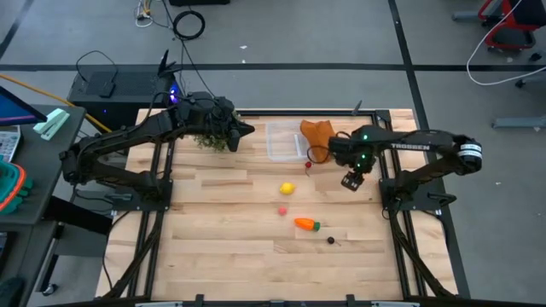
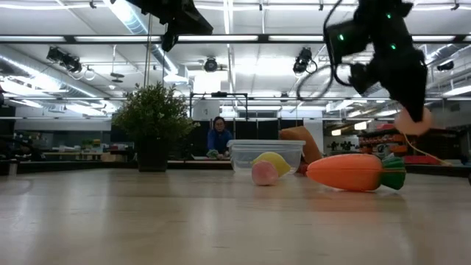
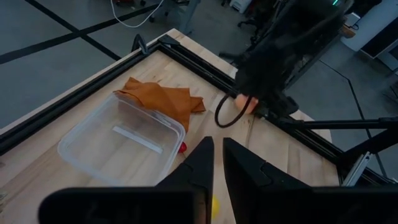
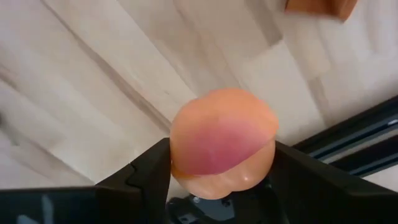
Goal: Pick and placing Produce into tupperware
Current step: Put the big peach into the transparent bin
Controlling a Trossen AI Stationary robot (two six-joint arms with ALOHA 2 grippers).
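My right gripper [image 1: 334,157] grips a peach-pink fruit [image 4: 222,142], held above the table to the right of the orange cloth; the fruit also shows in the low view [image 2: 412,120]. The clear tupperware [image 1: 283,141] stands at the far middle of the table. A lemon [image 1: 287,188], a pink fruit [image 1: 282,210], a carrot [image 1: 306,224] and a dark berry [image 1: 331,240] lie on the table. A small red fruit [image 1: 309,165] lies by the box's near right corner. My left gripper [image 3: 217,165] is shut and empty, above the table left of the box. My right gripper pinches the peach-pink fruit by its two opposite sides [image 4: 177,155] between its two fingers [image 4: 146,171]. The fingers come from above, slanting down. The fruit is lifted clear of the table [image 2: 412,120].
A bushy green plant [image 1: 209,139] stands left of the box, under my left arm. An orange cloth [image 1: 316,132] lies against the box's right side. A black frame [image 1: 256,112] borders the table. A person [image 2: 218,138] sits in the room beyond.
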